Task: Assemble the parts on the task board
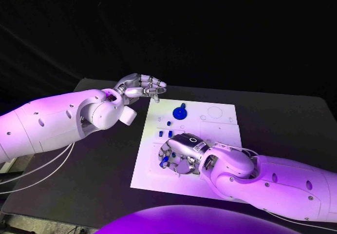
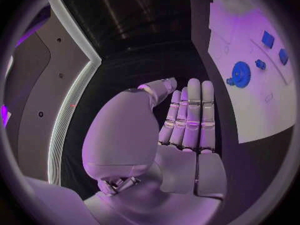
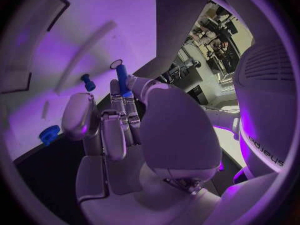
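The right hand pinched a slim blue peg at its fingertips over the task board; light, stiff, probably slippery, best gripped mid-shaft. The left hand hovered empty, fingers together

White task board; blue parts, among them a blue round disc; black table; silver hands.

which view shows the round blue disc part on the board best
The left wrist view: the round blue disc part lies unobstructed on the task board, its toothed rim visible. The head view shows it small, past the right hand. The right wrist view does not show it.
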Controlling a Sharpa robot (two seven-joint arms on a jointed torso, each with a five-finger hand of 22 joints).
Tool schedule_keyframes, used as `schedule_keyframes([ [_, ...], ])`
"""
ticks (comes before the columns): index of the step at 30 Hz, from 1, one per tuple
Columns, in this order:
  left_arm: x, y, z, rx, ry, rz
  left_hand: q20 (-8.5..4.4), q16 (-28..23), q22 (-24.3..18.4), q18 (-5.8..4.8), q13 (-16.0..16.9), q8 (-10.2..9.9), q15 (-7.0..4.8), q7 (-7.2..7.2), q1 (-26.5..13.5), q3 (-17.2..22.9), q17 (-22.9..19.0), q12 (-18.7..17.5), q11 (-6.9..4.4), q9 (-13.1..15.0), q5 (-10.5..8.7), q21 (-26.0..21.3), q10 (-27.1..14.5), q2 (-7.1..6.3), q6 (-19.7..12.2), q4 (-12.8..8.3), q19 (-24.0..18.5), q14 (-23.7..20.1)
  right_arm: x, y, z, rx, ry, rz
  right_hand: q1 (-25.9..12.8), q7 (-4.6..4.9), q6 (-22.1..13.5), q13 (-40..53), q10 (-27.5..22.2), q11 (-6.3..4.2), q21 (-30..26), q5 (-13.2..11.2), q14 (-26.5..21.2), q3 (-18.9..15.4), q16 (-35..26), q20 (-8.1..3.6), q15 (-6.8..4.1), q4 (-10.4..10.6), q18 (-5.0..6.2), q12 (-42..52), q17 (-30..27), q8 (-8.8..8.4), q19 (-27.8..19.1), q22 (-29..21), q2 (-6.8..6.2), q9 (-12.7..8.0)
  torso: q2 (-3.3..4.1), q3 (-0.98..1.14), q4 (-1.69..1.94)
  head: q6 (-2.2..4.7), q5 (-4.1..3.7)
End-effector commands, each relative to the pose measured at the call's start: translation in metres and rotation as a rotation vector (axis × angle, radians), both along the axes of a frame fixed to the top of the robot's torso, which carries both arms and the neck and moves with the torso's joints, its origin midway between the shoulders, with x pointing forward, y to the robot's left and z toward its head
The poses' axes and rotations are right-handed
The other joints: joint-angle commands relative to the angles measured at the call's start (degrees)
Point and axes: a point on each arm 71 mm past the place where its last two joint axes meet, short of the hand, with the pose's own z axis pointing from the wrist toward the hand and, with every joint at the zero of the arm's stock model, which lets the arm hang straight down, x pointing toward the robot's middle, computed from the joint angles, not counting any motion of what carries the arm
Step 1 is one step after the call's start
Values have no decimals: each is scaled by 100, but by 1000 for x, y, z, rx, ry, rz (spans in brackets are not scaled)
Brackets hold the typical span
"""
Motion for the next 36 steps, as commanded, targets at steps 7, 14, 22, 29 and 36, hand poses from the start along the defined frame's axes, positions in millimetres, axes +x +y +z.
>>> schedule_keyframes([
  [7, -1, -2, 1, -6, -3, -18, 1, -19, -8, 71, 5, 7, 8, 186, 3, -15, -5, 16, 4, -7, 24, -34, -40, 41, -31, -34, -17, -24, -2, 0, -5, -77, -7, 20, -17, 21, -6, 14, 353, -329, -30, 26, 266, 214, 10, -5, -34, -272, -64, 15, -13, 30, -24, 720, 57, 18, -2, -3, 3, -8, 12],
  [14, -1, -1, 1, -5, -3, -17, 1, -19, -8, 71, 5, 7, 8, 186, 3, -15, -5, 16, 4, -7, 24, -34, -40, 41, -31, -34, -17, -24, 0, -2, -6, -107, -17, 10, -17, 21, -6, 14, 353, -329, -30, 26, 266, 214, 10, -5, -34, -272, -64, 15, -13, 30, -24, 720, 57, 18, 0, -6, 2, -9, 17],
  [22, -1, -1, 1, -5, -1, -19, 2, -19, -8, 71, 5, 7, 9, 187, 1, -16, -6, 17, 5, -8, 25, -34, -44, 42, -34, -35, -18, -25, -1, 0, -6, -118, -25, 13, -36, 24, -14, 16, 351, -326, -52, 29, 264, 210, 6, -3, -32, -290, -60, 11, -25, 35, -30, 716, 57, 26, 1, -3, 4, -7, 16],
  [29, -1, -1, 1, -5, 0, -19, 3, -20, -8, 71, 5, 8, 10, 188, -1, -18, -7, 18, 6, -9, 25, -35, -47, 43, -37, -36, -19, -26, -3, 6, -7, -109, -8, 34, -419, 102, -395, 57, 258, -265, -107, 338, 265, -67, 13, 45, 27, -330, -60, -25, -20, -150, -44, 712, -185, -26, -3, -9, 0, 0, 9],
  [36, -1, -1, 1, -4, 0, -20, 3, -20, -8, 71, 5, 8, 10, 188, -1, -18, -7, 18, 6, -9, 25, -35, -47, 43, -37, -36, -19, -26, -3, 7, -7, -84, 2, 33, -699, 97, -740, 109, 211, -254, -90, 281, 261, -339, 15, 67, 37, -241, -63, -31, -31, -377, -20, 720, -383, -120, -3, -7, 3, 1, 2],
])
